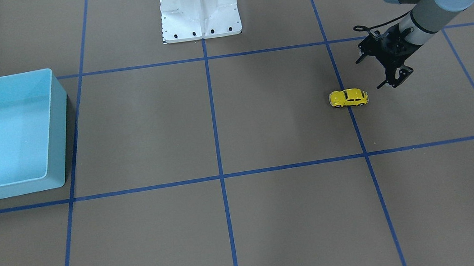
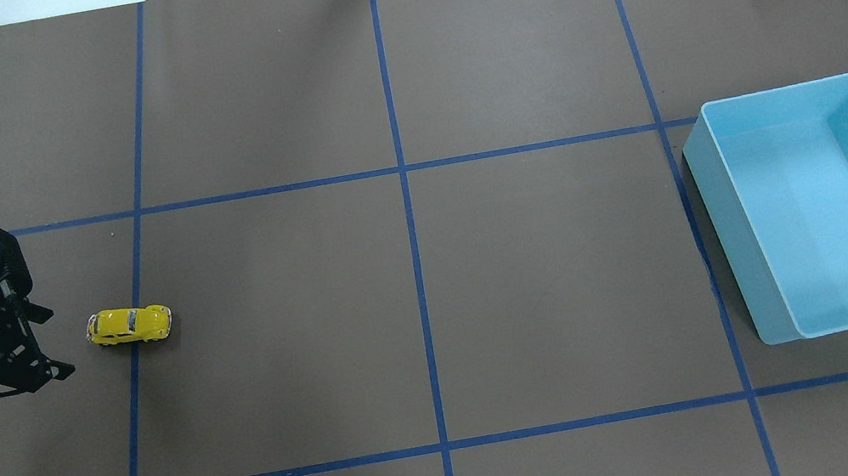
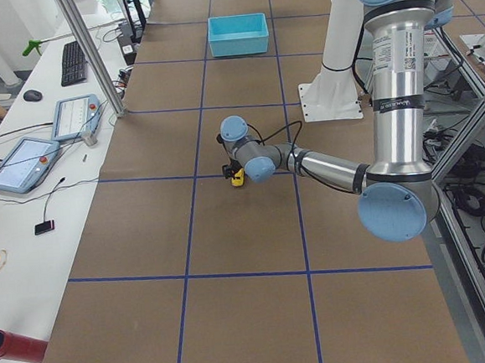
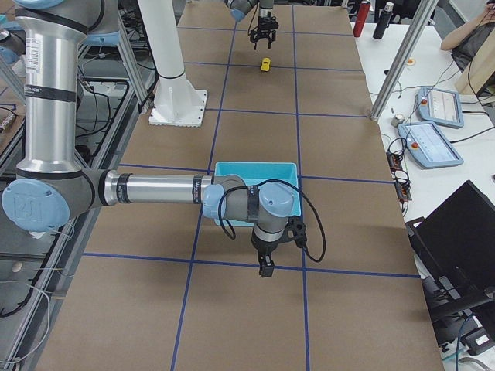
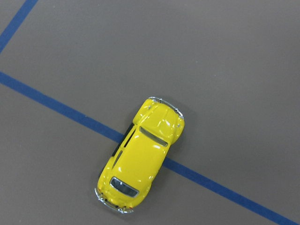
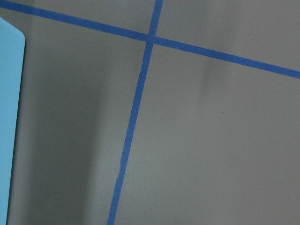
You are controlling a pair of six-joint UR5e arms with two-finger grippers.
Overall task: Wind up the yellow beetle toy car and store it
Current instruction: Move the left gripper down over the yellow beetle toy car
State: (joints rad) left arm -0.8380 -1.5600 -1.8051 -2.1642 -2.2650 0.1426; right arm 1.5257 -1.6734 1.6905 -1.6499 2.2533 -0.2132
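Yellow beetle toy car (image 2: 129, 325) is pointing lengthwise toward the distant bin (image 2: 722, 240), straddling tape (image 2: 137, 260); left gripper (image 2: 60, 342) is hanging spread behind it; right gripper (image 4: 265, 269) state indiscernible.

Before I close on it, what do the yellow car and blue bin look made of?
The yellow beetle toy car: hard glossy painted shell, highlights, chrome-look bumpers; metal or plastic, can't tell. The light blue bin: likely moulded plastic, thin smooth walls, rounded corners, satin sheen.

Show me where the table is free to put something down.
The wide middle of the table, between the yellow car and the blue bin, is bare. The bin is empty too. It is crowded only around the car, where the open left gripper hovers beside it.
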